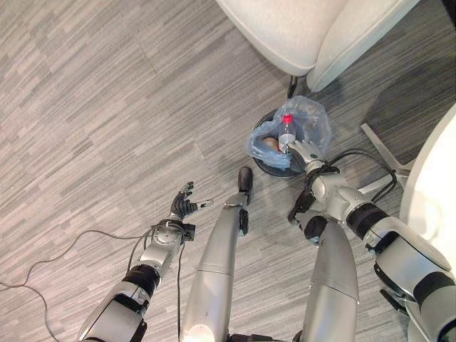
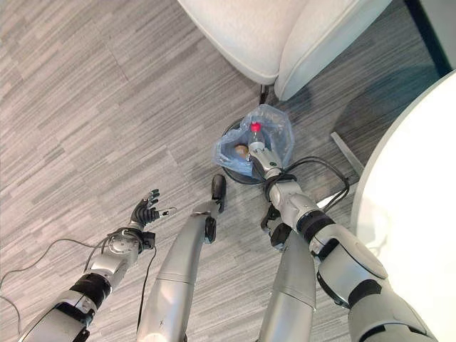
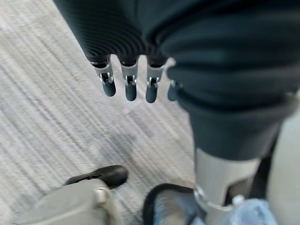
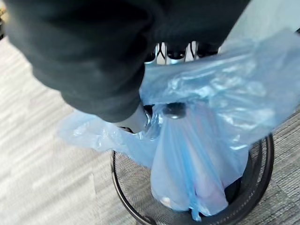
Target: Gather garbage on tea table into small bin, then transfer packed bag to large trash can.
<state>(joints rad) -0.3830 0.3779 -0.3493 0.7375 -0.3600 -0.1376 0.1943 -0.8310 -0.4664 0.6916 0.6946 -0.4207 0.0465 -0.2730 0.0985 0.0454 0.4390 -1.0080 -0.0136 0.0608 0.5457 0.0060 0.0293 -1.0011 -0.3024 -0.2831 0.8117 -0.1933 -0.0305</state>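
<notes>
grey striped floor [image 1: 107,107]; right hand [image 1: 305,152] pinching crinkly blue bag [image 4: 206,136] over round mesh bin [image 4: 262,173]; left hand [image 1: 182,205] spread.

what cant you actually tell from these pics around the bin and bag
- Right hand fingers: in the right wrist view the blue bag and dark cover hide them, so the grip is unclear.
- Bag contents: a red-capped bottle and something brownish show in the left eye view; the film veils the rest.
- Small bin: bag covers its inside.
- Large trash can: whether it is nearby cannot be told.
- Left hand: open, away from the bin.
</notes>
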